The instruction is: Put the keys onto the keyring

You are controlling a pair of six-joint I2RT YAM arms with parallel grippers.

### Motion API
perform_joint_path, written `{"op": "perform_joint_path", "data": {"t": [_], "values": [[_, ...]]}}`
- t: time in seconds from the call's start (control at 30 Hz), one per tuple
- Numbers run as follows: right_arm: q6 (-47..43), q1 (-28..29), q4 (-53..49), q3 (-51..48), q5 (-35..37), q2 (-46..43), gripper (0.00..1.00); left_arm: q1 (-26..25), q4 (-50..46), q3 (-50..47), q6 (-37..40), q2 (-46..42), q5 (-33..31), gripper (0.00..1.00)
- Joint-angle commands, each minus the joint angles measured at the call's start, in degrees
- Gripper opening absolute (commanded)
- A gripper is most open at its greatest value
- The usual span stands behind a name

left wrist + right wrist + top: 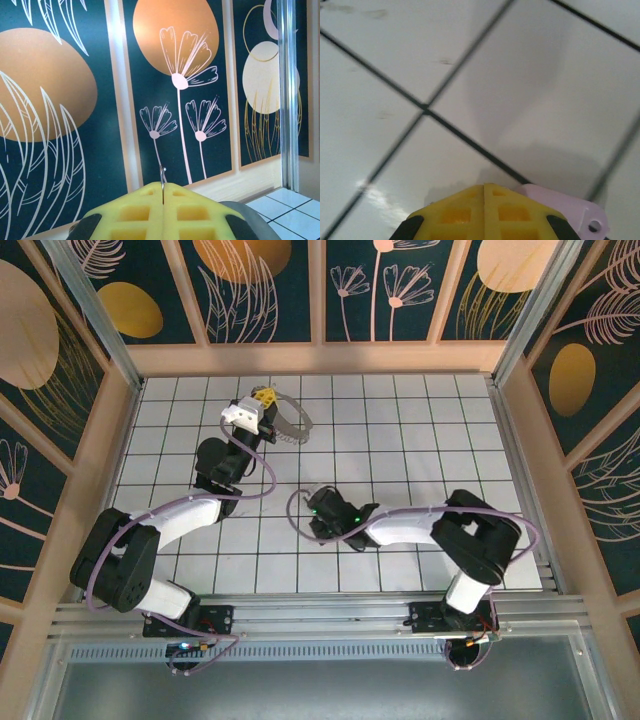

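Right, nearest you, around the middle of the table, your right gripper (484, 187) is pressing its yellow fingers together low over the white tiled floor (395, 125). The pale pink key (570, 214) is poking out just beside the right-hand fingertip, its holed end showing against a tile. You cannot tell from here whether the fingers are actually catching it. Farther out, toward the back wall, your left gripper (264, 400) is pinching the keyring (308, 418). The thin grey wire is rising out of the seam between its closed fingers, and the hoop is curving out to its right over the far tiles. Beyond it, the flower-painted wall panels (175, 75) are facing the left wrist camera.
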Motion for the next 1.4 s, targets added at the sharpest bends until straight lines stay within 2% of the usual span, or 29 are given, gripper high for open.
{"op": "perform_joint_path", "data": {"t": [0.0,0.2,0.4,0.53,0.63,0.83,1.37], "values": [[1.73,-3.84,0.03,-3.52,-1.93,-6.04,0.00,0.37,1.73,1.85,-1.26,-0.79,1.19,0.00],[4.04,-10.91,2.97,-8.82,-8.93,-13.65,0.00,0.37,1.51,1.93,-1.89,-0.97,1.93,0.00],[5.35,-13.84,4.68,-11.72,-12.47,-17.20,0.00,0.37,1.28,2.01,-2.53,-0.75,2.48,0.00],[5.07,-13.58,5.27,-11.53,-16.00,-16.24,0.23,0.37,1.34,2.27,-3.12,-0.38,2.96,0.00],[4.22,-13.11,5.88,-11.38,-17.95,-15.30,0.30,0.37,1.36,2.37,-3.26,-0.22,3.01,0.00],[2.89,-12.30,6.15,-9.94,-19.82,-12.41,0.31,0.37,1.21,2.52,-3.39,-0.27,3.09,0.00],[2.32,-11.83,7.25,-7.99,-18.17,-7.87,0.29,0.37,1.02,2.89,-3.72,0.25,3.44,0.00]]}}
